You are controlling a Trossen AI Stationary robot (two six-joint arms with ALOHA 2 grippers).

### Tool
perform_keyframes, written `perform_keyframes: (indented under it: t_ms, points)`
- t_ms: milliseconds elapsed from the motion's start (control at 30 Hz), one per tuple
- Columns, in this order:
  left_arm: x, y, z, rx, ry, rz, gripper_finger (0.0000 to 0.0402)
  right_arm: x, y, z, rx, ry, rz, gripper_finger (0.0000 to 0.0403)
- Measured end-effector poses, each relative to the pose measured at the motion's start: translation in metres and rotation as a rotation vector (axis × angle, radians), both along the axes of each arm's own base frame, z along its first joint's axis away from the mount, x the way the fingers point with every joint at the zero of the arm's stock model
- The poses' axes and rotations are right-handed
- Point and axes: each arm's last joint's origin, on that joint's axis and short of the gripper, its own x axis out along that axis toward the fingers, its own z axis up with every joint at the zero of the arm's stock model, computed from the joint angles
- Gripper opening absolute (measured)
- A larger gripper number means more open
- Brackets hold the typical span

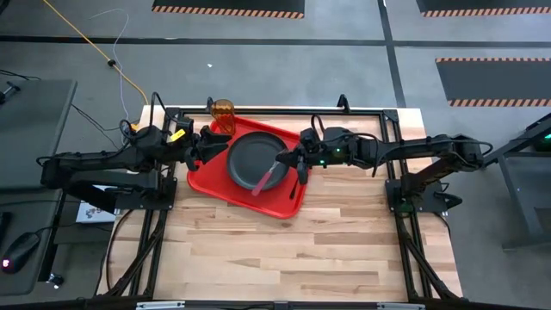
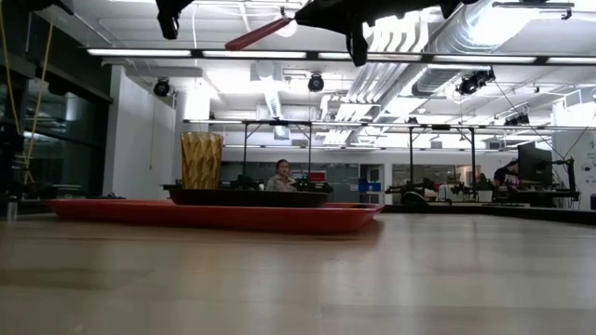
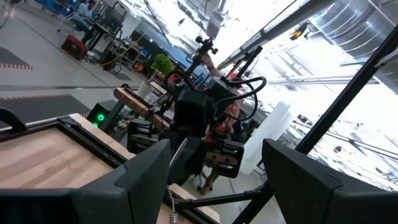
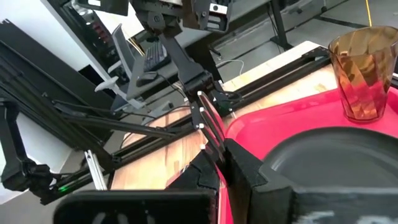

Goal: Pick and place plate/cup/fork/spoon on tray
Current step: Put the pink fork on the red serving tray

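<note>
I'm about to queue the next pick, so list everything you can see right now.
tray: one, bright red, far left part of the table
plate: one, matte black, on the tray
cup: one, amber-orange, upright at the tray's far corner
fork: one, pink-red handle, held in the air over the plate
spoon: one, dark handle, on the tray's right side, partly hidden by the right gripper
table: one, light wood
person: at least two, one seated far back in the room, another in red behind a robot arm
left gripper: open, at the tray's left edge
right gripper: shut on the fork, above the plate's right side
</note>
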Motion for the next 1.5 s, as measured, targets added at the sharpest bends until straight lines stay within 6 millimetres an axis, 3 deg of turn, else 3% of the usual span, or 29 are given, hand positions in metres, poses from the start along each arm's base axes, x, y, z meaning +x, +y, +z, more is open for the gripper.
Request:
perform_keyframes:
  t_ms: [1267,1400,1500]
  points:
    - [0.0,0.0,0.0,0.0,0.004,-0.001,0.0243,0.0,0.0,0.0,0.009,-0.004,-0.017,0.0]
    - [0.0,0.0,0.001,0.0,-0.012,-0.001,0.0244,0.01,0.0,-0.009,0.047,-0.006,-0.1,0.0]
    - [-0.001,0.0,0.005,-0.019,-0.061,-0.008,0.0243,0.03,-0.001,-0.026,0.061,-0.023,-0.111,0.0]
